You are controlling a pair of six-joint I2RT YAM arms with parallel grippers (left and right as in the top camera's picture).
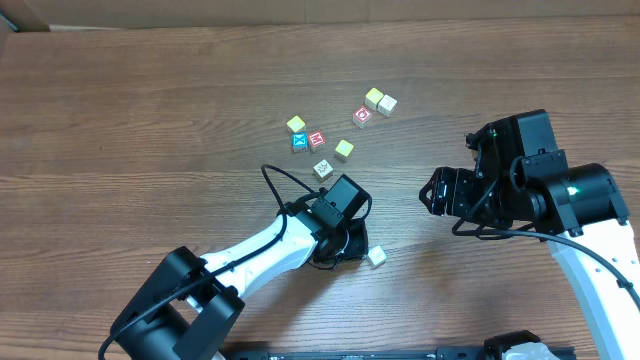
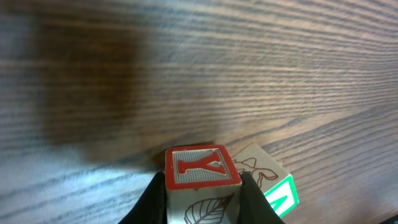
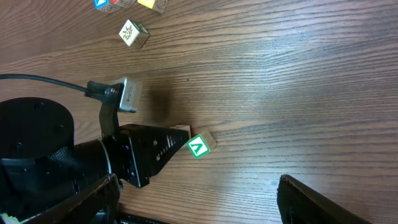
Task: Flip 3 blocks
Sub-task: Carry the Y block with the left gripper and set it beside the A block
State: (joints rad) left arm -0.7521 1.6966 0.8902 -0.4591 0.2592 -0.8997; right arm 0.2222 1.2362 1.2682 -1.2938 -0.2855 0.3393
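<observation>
We see the left gripper [image 2: 202, 198] pinching a small wooden cube, the Y cube [image 2: 202, 167]. Its jaws press on the cube's two sides. The top face carries a red letter Y in a red frame, and the pale face turned towards the wrist camera bears a thin leaf outline. We cannot tell whether this cube rests on the table [image 1: 150, 120] or hangs just above it.

Just beyond these jaws and to their right lies the green-faced cube [image 2: 281, 196], with a green letter on white in a green frame and a pale upper face with thin line marks. It sits just beside the Y cube, and we cannot tell whether the two touch. From overhead it shows as a pale cube at the left gripper's tip, on the side towards the right arm.

The right gripper [image 1: 428, 196] hangs with its jaws spread wide and nothing between them. In its wrist view the green-faced cube lies ahead of the open jaws, apart from them.

The white cube [image 1: 322, 169], marked with dark lines, lies farther beyond the left jaws and well apart from the right jaws. It is at the near edge of a loose group of yellow-topped cubes [image 1: 344, 149], red-faced cubes [image 1: 316, 138] and a blue-faced cube [image 1: 299, 141].
</observation>
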